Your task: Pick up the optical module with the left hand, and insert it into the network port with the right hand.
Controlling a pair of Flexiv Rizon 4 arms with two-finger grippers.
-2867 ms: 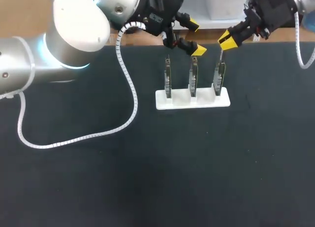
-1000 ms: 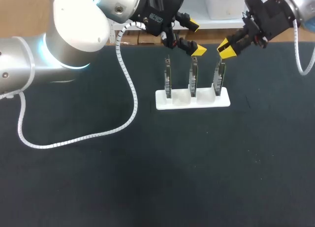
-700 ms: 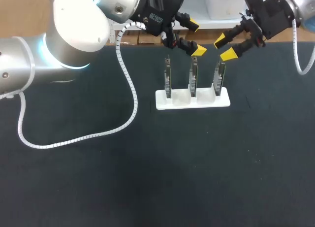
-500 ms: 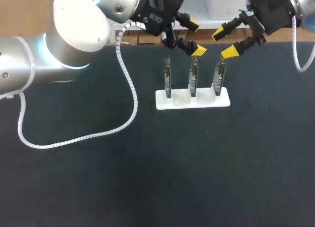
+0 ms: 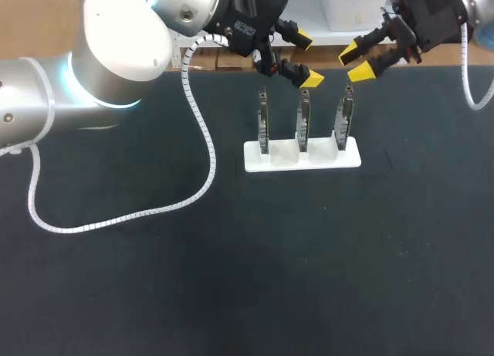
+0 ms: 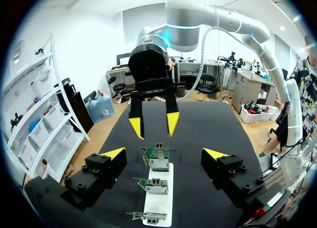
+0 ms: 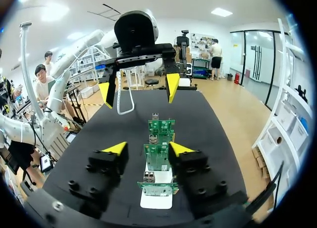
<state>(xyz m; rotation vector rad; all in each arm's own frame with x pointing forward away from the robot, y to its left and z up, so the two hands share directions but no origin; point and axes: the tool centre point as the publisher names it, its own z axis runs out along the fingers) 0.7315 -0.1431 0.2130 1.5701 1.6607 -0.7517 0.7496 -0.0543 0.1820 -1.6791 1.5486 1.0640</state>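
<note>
Optical module: I cannot tell it apart from the boards. It may be the thin stub (image 5: 348, 93) atop the right board (image 5: 344, 123), which stands upright, long axis vertical, in the white holder (image 5: 266, 160). The right gripper (image 5: 356, 62) hangs just above it, jaws partly open and empty, so the right arm is nearer. The left gripper (image 5: 308, 59) hovers over the middle board (image 5: 303, 124), jaws wide and empty.

Table: black top (image 5: 231, 279), with a white stand (image 5: 302, 157) near its far edge.
Stand: held three circuit boards upright in a row: left board (image 5: 263, 124), middle board (image 5: 304, 121), right board (image 5: 344, 118), each apart.
Left gripper (image 5: 308, 60): fingers spread, nothing between, one yellow tip just above the middle board.
Right gripper (image 5: 356, 62): fingers spread, empty, above the right board, clear of it.
Coiled cable (image 5: 202, 144): white, hung from the left arm and looped onto the table.
</note>
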